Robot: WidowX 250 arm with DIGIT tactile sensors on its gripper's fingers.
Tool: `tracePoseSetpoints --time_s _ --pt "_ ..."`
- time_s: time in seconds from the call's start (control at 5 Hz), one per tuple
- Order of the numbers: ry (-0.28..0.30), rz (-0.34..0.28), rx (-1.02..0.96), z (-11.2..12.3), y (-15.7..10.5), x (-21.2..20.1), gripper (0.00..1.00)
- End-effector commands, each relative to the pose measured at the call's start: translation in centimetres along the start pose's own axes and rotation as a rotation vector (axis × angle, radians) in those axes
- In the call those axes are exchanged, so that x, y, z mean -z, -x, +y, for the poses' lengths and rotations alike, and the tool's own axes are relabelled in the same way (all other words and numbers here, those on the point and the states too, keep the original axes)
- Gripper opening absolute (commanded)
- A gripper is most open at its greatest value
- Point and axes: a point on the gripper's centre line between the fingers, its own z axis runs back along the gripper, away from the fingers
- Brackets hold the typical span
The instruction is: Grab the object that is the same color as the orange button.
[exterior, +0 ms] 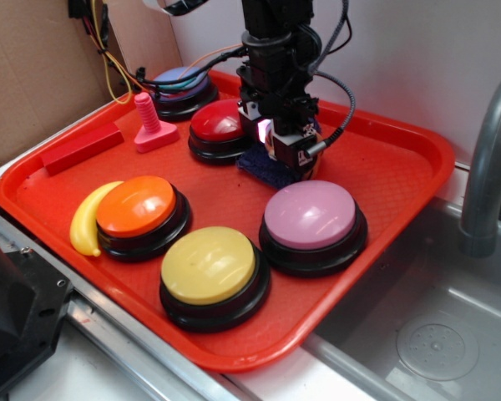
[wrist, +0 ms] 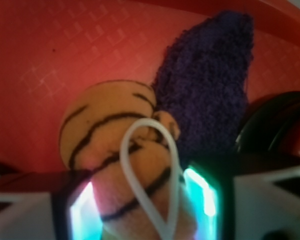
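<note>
Plush toy point(wrist: 112, 142), orange with black tiger stripes, filled the lower centre of the wrist view, its bottom end cut off by the frame edge and partly crossed by a white cord loop point(wrist: 150, 175). Its long axis ran from the lower centre up toward the upper left, rounded end uppermost. In the exterior view the toy was mostly hidden behind the gripper point(exterior: 285, 154) and could be made out only in part.

Two glowing fingers point(wrist: 80, 212) stood on either side of the toy's lower part, apart from one another with the plush between them; whether they actually pressed on it I could not tell, since the contact was blurred. A dark blue cloth point(wrist: 205, 85) lay touching the toy's right side, reaching to the upper right of the frame.

Around them lay the red tray point(exterior: 392, 167), textured with a diamond pattern. On it sat the orange button point(exterior: 138, 209) at lower left, a yellow banana point(exterior: 88, 221) touching its left side, a yellow button point(exterior: 209, 267), a pink button point(exterior: 311, 215), a red button point(exterior: 219, 125) and a pink screw-shaped toy point(exterior: 150, 125). The tray rested on the bench beside a grey sink point(exterior: 434, 334) at lower right.
</note>
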Motion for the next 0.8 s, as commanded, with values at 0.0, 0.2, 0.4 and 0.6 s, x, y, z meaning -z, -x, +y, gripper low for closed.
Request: tracePoseSetpoints --time_s 0.0,0.2,0.4,0.6 --pt "0.000 -0.078 -0.030 0.2 0.1 -4.2 0.00" --pt "-0.033 -0.107 -0.073 0.9 1.9 -7.1 0.00" --pt "-0.016 -0.117 -0.112 2.0 5.5 -9.1 0.00" --pt "-0.022 -0.112 -0.173 3.7 8.7 -10.6 0.00"
